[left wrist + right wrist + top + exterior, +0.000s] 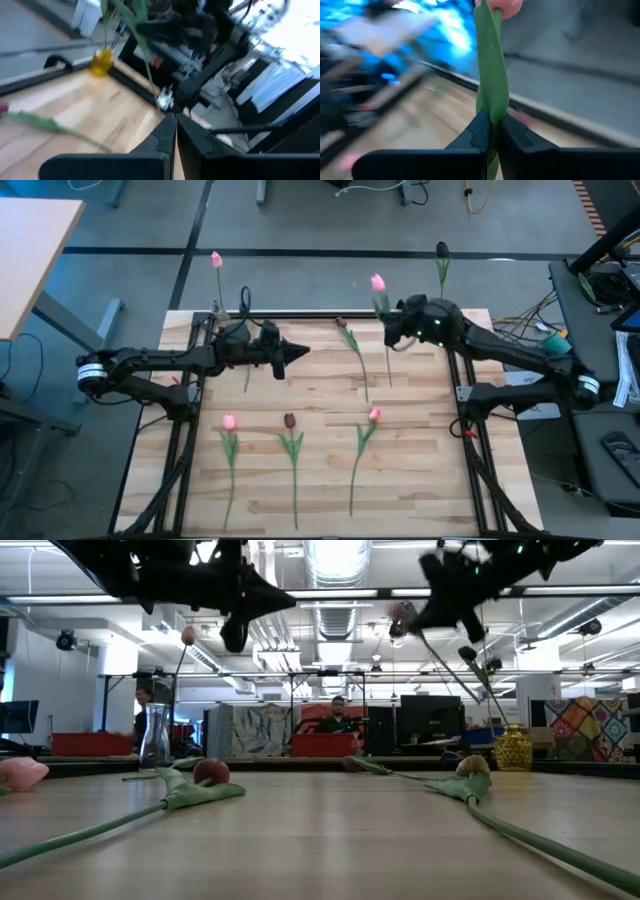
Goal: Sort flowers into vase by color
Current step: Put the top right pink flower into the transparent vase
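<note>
Eight tulips: four pink, three dark, one with its head hidden.

The right hand (392,328) is clamped on one pink tulip (378,284) above the tabletop (420,450); the left hand (300,351) hovers closed, empty. Five lie flat; each vase holds one.

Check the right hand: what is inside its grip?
The right hand is shut on a pink tulip, pinching the green stem and leaf below the pink head. The clamped part of the stem is covered by the fingers.
</note>
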`<state>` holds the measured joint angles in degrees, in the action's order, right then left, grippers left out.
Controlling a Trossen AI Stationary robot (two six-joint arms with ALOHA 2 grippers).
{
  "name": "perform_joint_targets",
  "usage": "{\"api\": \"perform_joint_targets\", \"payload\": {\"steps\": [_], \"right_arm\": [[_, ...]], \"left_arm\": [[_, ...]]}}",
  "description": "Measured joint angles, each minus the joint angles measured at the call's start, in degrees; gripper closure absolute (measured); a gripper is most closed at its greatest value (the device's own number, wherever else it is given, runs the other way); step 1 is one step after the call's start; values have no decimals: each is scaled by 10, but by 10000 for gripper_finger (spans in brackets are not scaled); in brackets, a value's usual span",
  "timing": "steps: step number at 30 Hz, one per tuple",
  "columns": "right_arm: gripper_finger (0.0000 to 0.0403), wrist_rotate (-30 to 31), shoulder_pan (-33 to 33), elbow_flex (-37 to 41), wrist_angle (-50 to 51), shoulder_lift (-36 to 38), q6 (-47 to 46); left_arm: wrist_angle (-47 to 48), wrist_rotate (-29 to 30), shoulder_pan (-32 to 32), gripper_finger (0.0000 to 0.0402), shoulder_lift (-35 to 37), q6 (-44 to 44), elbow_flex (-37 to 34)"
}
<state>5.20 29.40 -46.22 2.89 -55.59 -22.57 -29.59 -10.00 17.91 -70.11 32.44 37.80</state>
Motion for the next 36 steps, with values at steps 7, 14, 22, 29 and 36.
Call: {"api": "perform_joint_targets", "payload": {"steps": [7,14,22,29,36], "right_arm": [[390,-27,-57,0,-104,18,49],[390,-43,-94,0,-236,0,84],[390,-42,-117,0,-322,1,93],[390,-42,-125,-1,-329,2,93],[390,-42,-127,-2,-335,2,93]], "left_arm": [[-55,-15,-1,402,-30,-5,49],[-54,-62,-1,378,-123,-4,183],[-16,-149,-1,320,-238,0,360],[58,-194,-1,306,-302,-13,463],[61,-202,2,311,-321,-18,492]]}}
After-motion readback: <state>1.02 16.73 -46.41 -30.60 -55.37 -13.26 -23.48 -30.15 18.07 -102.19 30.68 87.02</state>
